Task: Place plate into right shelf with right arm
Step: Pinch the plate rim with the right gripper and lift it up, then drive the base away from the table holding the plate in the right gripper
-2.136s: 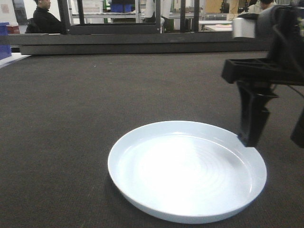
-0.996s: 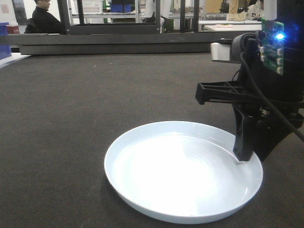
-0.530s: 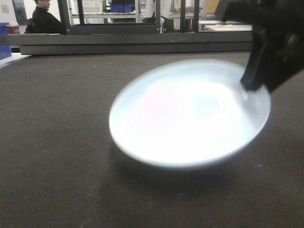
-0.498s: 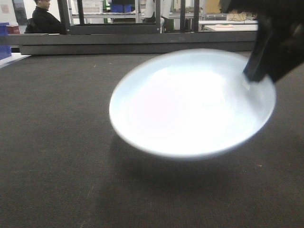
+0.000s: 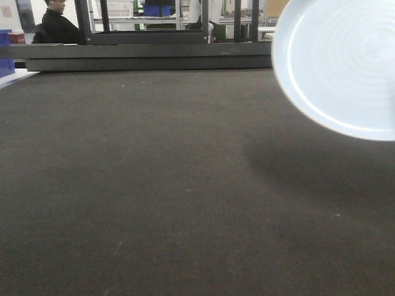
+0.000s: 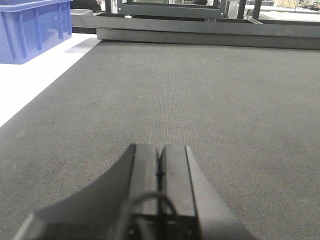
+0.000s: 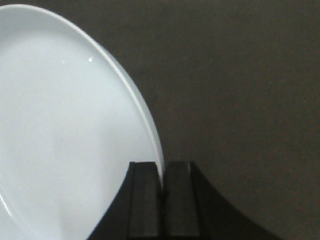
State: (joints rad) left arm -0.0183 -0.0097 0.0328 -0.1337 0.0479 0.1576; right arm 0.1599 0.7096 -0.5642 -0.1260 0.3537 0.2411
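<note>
The right tool (image 7: pixel 162 185) is pinching the plate (image 7: pixel 65 125) by its rim, with the 2 jaws closed almost together and only the thin edge showing between them. In the front view the plate is hanging at about 2 o'clock, well clear of the worktop (image 5: pixel 154 185) and tilted steeply so that its ringed face is turning toward the camera, while its shadow (image 5: pixel 308 166) is falling on the cloth at about 4 o'clock. The left tool (image 6: pixel 160 160) is hovering low over the worktop with its jaws pressed together and gripping nothing; a blue bin (image 6: pixel 35 25) is sitting at its 10 o'clock. The step in hand is looking like the carry, with pick-up done and placing not yet begun. The shelf is not showing plainly in any view, so I cannot tell how near it is. The next move is probably calling for a swing toward the robot's right, a firm grip because a glossy plate pinched at 1 edge may pivot, and levelling it before sliding it onto the rails.
</note>
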